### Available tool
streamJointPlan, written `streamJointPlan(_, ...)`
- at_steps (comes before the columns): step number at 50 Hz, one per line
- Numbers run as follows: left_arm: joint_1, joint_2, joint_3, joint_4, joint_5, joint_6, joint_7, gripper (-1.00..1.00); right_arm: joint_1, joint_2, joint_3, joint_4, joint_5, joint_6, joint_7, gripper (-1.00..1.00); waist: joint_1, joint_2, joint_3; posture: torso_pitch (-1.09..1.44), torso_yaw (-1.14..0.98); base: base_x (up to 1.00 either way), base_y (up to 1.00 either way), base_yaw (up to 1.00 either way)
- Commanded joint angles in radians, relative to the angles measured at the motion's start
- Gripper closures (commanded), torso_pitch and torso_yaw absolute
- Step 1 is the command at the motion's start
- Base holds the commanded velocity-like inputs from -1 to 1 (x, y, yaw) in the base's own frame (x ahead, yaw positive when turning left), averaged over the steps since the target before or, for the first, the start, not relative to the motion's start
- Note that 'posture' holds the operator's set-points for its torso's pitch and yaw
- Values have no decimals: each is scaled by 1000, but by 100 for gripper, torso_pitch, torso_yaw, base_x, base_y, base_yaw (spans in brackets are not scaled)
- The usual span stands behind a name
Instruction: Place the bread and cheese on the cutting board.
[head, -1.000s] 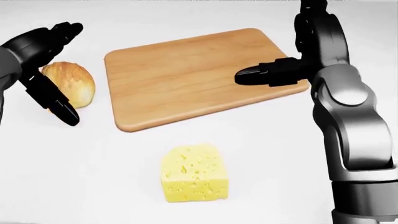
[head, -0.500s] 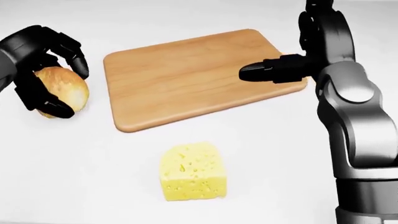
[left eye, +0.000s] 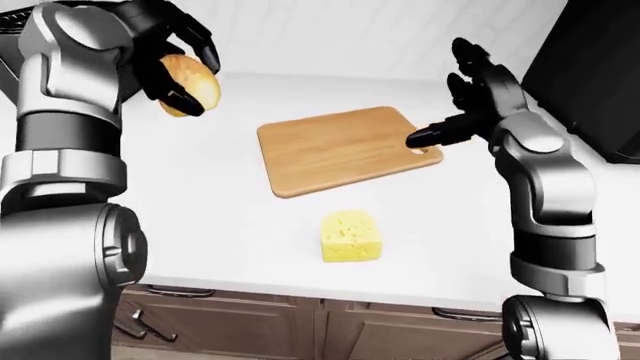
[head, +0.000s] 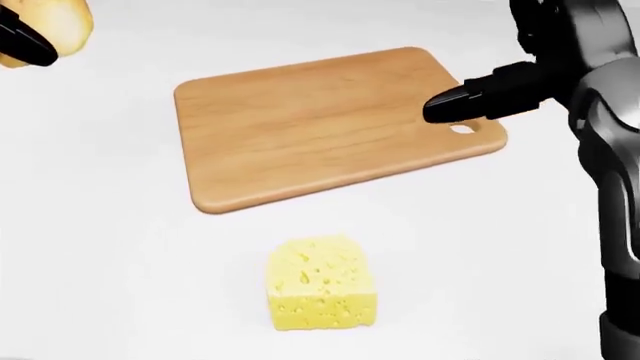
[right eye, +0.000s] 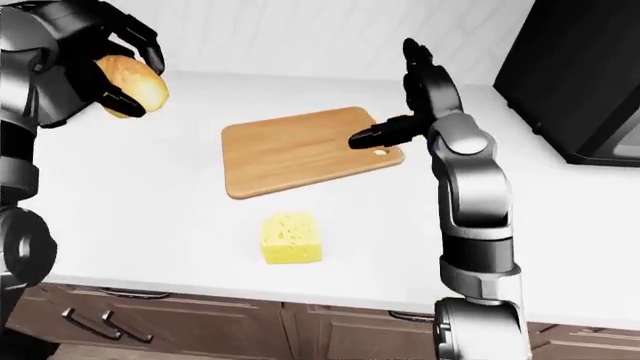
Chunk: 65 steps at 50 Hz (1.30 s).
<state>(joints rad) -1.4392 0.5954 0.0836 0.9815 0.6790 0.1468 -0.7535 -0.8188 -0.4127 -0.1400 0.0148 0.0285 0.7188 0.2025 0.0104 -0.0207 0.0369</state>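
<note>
My left hand (left eye: 178, 67) is shut on the round golden bread roll (left eye: 194, 82) and holds it in the air, left of the cutting board. The wooden cutting board (head: 330, 124) lies bare on the white counter. The yellow cheese wedge (head: 320, 292) with holes sits on the counter just below the board. My right hand (left eye: 465, 105) is open and empty, fingers spread, its thumb over the board's right end near the hanging hole (head: 463, 129).
The white counter (left eye: 220, 225) ends at brown drawers (left eye: 250, 330) along the bottom of the eye views. A dark appliance (right eye: 580, 82) stands at the right edge of the counter. A tiled wall (left eye: 330, 37) runs along the top.
My left hand closed round the bread and lifted it up off the counter, toward the top left of the head view. My right hand drifted slightly right.
</note>
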Motion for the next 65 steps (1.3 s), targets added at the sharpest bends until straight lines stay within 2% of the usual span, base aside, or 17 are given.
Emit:
streamJointPlan(1,-50,-1,9,-23,-3,-2,12,97,-30,-21,-26,-67,-15,50,56,-100,-1,0,-28,0,0,0,0,0)
streamJointPlan(6,-78,-11,9,-7,-10,-8,26,97,50,-48,-24,-226,-41,162,183,-100,1,-4,-24,0,0,0,0,0)
streamJointPlan(11,-61,-24,13,-11,-31,5,45,96,177,-59,-30,-398,-88,208,295,-100,1,-9,-21,0,0,0,0,0)
streamJointPlan(14,-53,-29,9,-23,-34,10,43,96,244,-28,-28,-494,-120,244,333,-100,0,-10,-21,0,0,0,0,0)
streamJointPlan(19,-40,-32,6,-22,-39,2,47,96,352,43,2,-502,-195,138,354,-100,-4,-7,-23,0,0,0,0,0)
streamJointPlan(21,-26,-34,6,-28,-39,6,47,96,367,70,1,-529,-212,155,370,-100,-5,-6,-25,0,0,0,0,0)
streamJointPlan(31,-35,-30,6,-21,-41,4,47,96,483,157,60,-598,-324,91,426,-100,-8,4,-31,0,0,0,0,0)
streamJointPlan(43,-41,-35,3,-3,-37,-2,56,97,560,223,121,-739,-434,122,515,-100,-10,9,-33,0,0,0,0,0)
streamJointPlan(47,-35,-37,7,-4,-46,2,65,96,549,246,131,-731,-455,110,518,-100,-12,12,-33,0,0,0,0,0)
streamJointPlan(50,-29,-33,7,-16,-46,9,62,97,553,263,162,-742,-483,109,521,-100,-13,14,-34,0,0,0,0,0)
streamJointPlan(65,-8,-32,11,-24,-58,0,63,96,541,331,247,-775,-570,150,530,-100,-15,24,-35,0,0,0,0,0)
